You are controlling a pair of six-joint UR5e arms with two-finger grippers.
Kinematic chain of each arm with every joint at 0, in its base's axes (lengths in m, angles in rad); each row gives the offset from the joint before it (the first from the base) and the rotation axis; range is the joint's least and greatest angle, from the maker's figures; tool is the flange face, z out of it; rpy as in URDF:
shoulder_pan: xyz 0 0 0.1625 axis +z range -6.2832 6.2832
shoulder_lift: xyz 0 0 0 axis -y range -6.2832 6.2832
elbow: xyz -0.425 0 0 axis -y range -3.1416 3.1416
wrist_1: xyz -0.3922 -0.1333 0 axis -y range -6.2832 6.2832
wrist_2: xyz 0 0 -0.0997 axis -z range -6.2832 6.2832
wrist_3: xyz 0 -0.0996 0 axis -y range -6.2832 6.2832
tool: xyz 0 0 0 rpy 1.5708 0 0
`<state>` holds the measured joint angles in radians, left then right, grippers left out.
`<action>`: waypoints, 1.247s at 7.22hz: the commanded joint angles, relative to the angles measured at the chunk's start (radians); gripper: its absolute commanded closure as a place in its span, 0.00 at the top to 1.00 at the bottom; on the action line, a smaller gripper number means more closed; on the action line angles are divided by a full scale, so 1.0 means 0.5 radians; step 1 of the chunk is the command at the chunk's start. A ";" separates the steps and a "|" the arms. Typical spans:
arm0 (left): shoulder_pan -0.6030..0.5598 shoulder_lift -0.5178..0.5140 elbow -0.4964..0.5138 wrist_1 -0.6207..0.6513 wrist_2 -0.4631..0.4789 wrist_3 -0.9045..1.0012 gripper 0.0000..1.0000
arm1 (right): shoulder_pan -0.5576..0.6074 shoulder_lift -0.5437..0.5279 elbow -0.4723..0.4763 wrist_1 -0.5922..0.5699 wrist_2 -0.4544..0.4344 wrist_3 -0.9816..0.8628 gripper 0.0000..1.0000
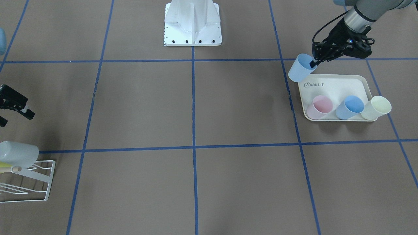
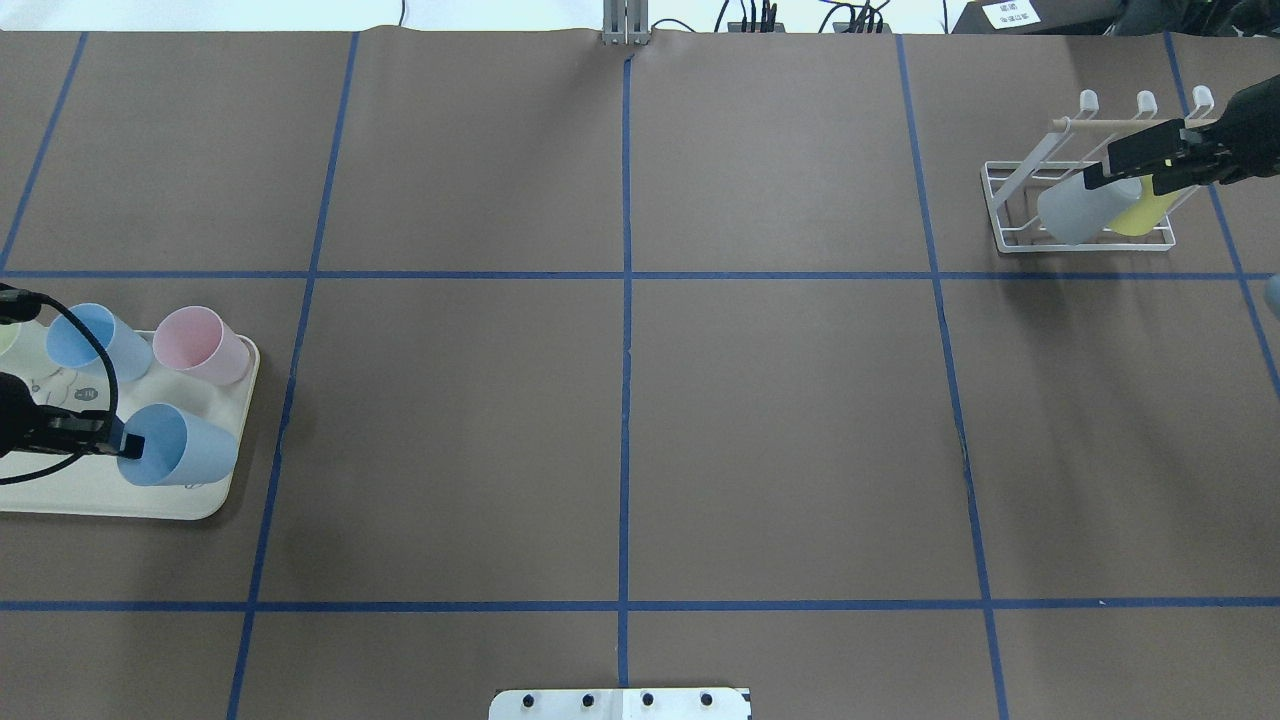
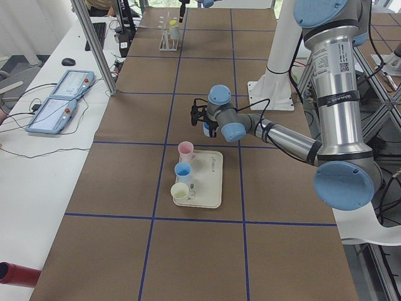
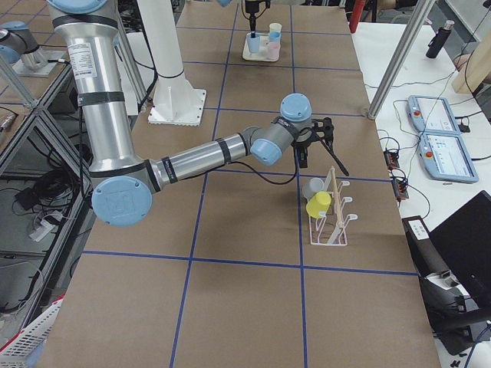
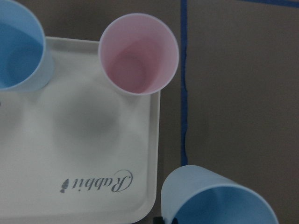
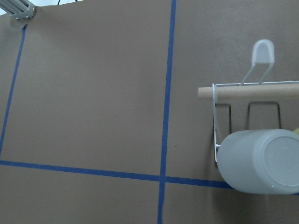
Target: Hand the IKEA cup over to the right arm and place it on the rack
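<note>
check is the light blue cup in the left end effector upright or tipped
Tipped: light blue cup leans, mouth toward the left end effector.

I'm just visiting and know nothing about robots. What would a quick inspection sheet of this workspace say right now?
Surface: brown table, marked with a blue tape grid.
Job's things: light blue cup held tilted by its rim near a corner of the tray; white rack carries a grey cup and a yellow cup.
Clutter: pink cup, blue cup and pale yellow cup stand on the tray.
Grippers: left gripper shut on the light blue cup, one of its fingers inside; right gripper open above the rack.
Cables: black cable loops at the left wrist.
Surroundings: two control pendants on a side bench.
</note>
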<state>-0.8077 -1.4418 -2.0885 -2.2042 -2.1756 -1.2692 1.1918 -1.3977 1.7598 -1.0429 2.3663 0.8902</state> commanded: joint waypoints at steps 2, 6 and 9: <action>0.182 -0.682 0.020 -0.006 0.013 -0.960 0.00 | -0.205 0.028 0.232 0.070 0.001 0.519 0.99; 0.345 -1.013 0.350 -0.891 0.062 -1.742 0.00 | -0.469 0.028 0.230 1.368 0.004 1.647 0.99; 0.614 -1.193 0.655 -1.778 0.579 -2.351 0.00 | -0.607 0.181 0.233 1.803 -0.072 1.821 0.99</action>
<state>-0.5524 -2.0010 -1.8017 -2.9623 -1.9717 -2.3452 0.9150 -1.3491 1.8764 -0.2130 2.3509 1.7663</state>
